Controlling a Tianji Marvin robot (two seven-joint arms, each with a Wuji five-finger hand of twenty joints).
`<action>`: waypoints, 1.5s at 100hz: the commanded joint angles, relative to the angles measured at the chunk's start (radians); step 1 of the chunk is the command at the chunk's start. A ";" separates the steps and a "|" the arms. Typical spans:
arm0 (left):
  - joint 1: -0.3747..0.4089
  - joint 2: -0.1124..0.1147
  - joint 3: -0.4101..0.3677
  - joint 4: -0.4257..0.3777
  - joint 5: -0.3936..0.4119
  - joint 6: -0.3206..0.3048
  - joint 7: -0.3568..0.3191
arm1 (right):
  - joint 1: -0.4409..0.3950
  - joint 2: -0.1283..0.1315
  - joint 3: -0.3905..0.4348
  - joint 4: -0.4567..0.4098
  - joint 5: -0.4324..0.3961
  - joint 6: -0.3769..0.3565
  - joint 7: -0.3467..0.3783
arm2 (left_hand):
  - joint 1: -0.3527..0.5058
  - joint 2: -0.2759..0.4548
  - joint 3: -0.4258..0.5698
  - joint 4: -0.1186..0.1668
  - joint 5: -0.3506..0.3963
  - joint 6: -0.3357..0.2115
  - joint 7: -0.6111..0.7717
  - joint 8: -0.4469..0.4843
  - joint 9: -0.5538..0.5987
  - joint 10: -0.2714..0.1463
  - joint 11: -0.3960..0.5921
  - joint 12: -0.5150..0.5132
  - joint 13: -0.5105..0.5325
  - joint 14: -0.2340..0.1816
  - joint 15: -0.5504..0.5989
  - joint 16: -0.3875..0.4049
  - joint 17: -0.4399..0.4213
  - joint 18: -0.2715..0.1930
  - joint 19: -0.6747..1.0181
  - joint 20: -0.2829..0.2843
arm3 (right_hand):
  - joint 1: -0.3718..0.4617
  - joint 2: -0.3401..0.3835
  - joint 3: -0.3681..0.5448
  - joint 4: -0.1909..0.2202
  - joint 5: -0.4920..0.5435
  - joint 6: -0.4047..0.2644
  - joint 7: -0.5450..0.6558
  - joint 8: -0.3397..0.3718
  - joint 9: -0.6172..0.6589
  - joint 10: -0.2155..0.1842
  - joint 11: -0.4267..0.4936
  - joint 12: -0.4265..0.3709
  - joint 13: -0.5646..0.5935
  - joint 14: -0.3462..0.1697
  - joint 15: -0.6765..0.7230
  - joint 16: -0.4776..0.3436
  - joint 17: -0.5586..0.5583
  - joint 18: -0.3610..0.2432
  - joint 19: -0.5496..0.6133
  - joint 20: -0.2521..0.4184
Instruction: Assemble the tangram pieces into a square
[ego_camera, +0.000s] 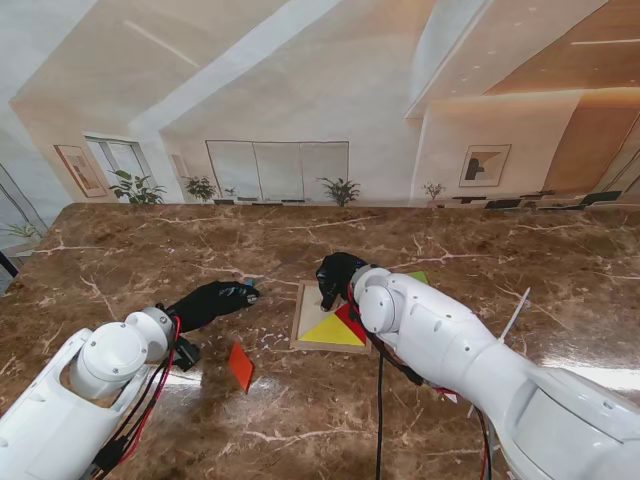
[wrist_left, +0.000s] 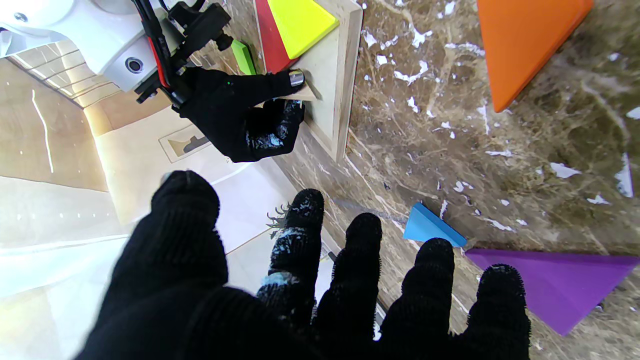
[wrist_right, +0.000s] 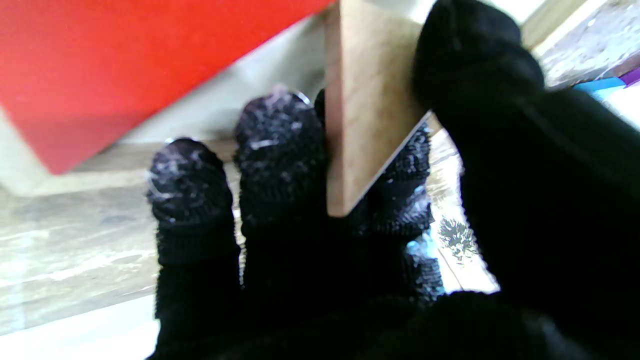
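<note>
Your brown marble counter (ego_camera: 120, 260) (white-veined, glossy) carries the wooden tray (ego_camera: 308, 318); right robot hand (ego_camera: 336, 277) pinches a wooden piece (wrist_right: 360, 120), left robot hand (ego_camera: 214, 300) spread, holding nothing.

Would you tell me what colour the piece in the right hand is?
Pale wood-tan; the piece shows best in the right wrist view, pinched by the right hand.

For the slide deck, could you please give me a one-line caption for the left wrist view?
Open left hand hovers near blue and purple pieces; right hand pinches a tan piece at the wooden tray.
</note>
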 joint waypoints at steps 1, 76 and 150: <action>0.004 0.001 0.002 0.003 0.000 0.002 -0.003 | -0.001 -0.005 -0.002 0.015 0.006 -0.004 0.014 | 0.022 0.037 -0.027 0.019 0.017 -0.004 -0.010 -0.026 0.030 0.009 0.003 -0.002 0.021 0.001 -0.007 -0.002 0.001 0.008 -0.018 0.008 | 0.011 0.018 0.029 0.017 0.004 -0.032 0.013 0.016 -0.014 -0.002 0.003 -0.010 0.010 -0.041 0.004 -0.005 -0.012 -0.004 0.045 0.005; 0.002 0.002 0.004 0.006 -0.003 0.003 -0.007 | 0.005 -0.005 0.004 0.039 0.000 -0.032 -0.002 | 0.022 0.035 -0.026 0.019 0.027 0.002 -0.013 -0.028 0.042 0.018 0.004 -0.001 0.030 0.007 -0.005 -0.001 0.006 0.012 -0.017 0.008 | -0.030 0.013 0.025 0.008 -0.037 -0.001 -0.060 0.013 -0.100 0.012 0.017 -0.053 0.009 -0.028 -0.025 -0.023 -0.043 0.005 0.048 0.011; 0.003 0.003 0.004 0.006 -0.008 0.003 -0.012 | -0.002 0.023 0.022 0.018 -0.029 -0.028 -0.006 | 0.025 0.036 -0.023 0.018 0.037 0.010 -0.016 -0.029 0.055 0.026 0.005 -0.001 0.042 0.015 -0.001 0.001 0.011 0.016 -0.016 0.007 | -0.062 0.029 0.034 0.011 -0.035 0.008 -0.124 0.036 -0.120 0.018 0.012 -0.089 0.008 -0.025 -0.030 -0.024 -0.049 0.003 0.049 0.014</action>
